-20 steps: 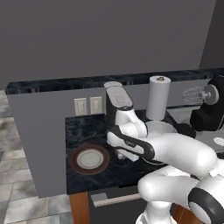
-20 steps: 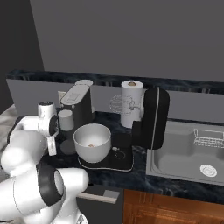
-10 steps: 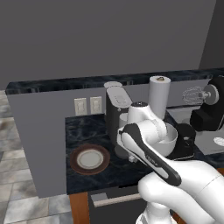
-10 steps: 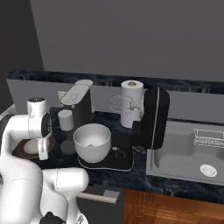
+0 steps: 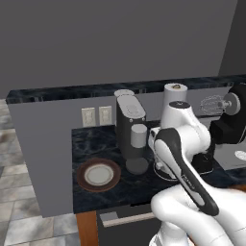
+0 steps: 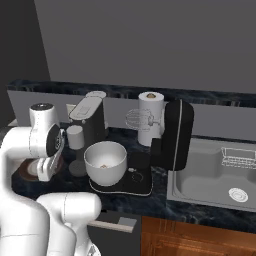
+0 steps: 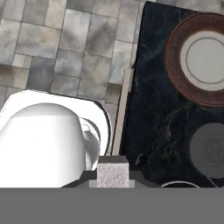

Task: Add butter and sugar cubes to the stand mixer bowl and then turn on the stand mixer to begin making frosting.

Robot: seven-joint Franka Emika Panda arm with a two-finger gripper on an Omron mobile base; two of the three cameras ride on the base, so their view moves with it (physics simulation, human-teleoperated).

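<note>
Sugar cube (image 7: 113, 171) is sitting pinched in the nearly shut gripper (image 7: 113, 180), which is hanging over the counter (image 7: 153, 109) edge beside the plate (image 7: 173, 57), and the bowl (image 6: 105, 176) is waiting off to its right under the mixer (image 6: 177, 135).

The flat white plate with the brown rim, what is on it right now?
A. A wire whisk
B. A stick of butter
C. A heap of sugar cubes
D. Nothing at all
D: the flat white plate with the brown rim shows a bare white centre in the left base view and in the hand view, with no butter, cubes or whisk on it.
</note>
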